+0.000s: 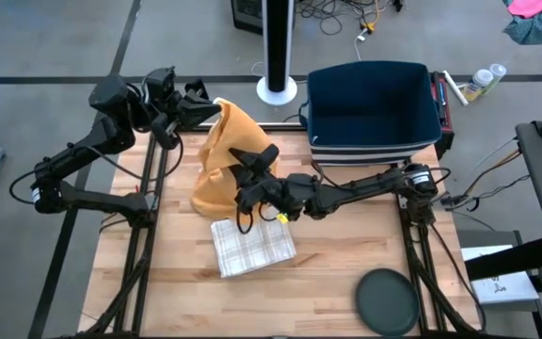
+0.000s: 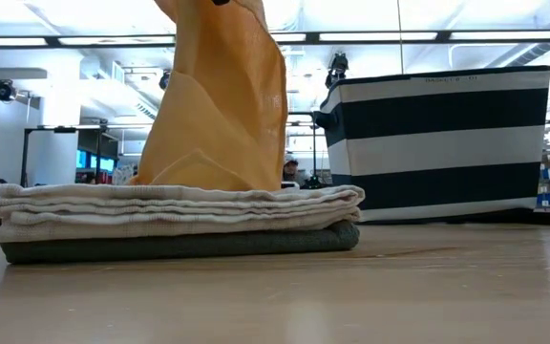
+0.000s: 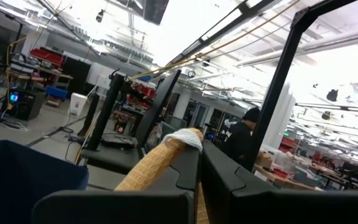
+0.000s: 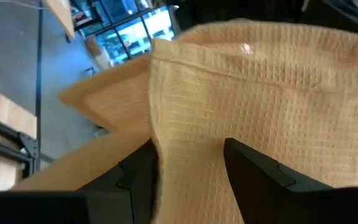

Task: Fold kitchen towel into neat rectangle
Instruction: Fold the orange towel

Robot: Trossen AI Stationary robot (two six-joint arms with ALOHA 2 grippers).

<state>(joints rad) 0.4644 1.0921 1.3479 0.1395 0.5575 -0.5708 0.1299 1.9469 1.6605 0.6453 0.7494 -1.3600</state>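
Observation:
The yellow waffle-weave kitchen towel [image 1: 222, 141] hangs from my left gripper [image 1: 205, 108], which is raised over the table's far left part and shut on the towel's top. The towel's lower end [image 1: 210, 200] rests bunched on the wooden table. In the low view the towel [image 2: 222, 105] rises behind a stack of folded towels. My right gripper [image 1: 252, 162] reaches in from the table's right at mid-height of the towel. It is open, with one finger on each side of a hanging part of the towel [image 4: 188, 93]. My left gripper pinches the towel's top corner [image 3: 182, 140], with its pale hem, between its two shut fingers. The fingers point roughly level and slightly upward. The towel hangs below the fingers, with its lower end on the table. My right gripper has the cloth [image 4: 188, 180] running between its spread fingers [image 4: 138, 174]; whether they touch it, I cannot tell.
A stack of folded towels [image 1: 252, 247], a checked one on top, lies just in front of the hanging towel. A navy and white striped basket [image 1: 374, 113] stands at the far right. A dark round plate [image 1: 387, 301] lies near the front right edge.

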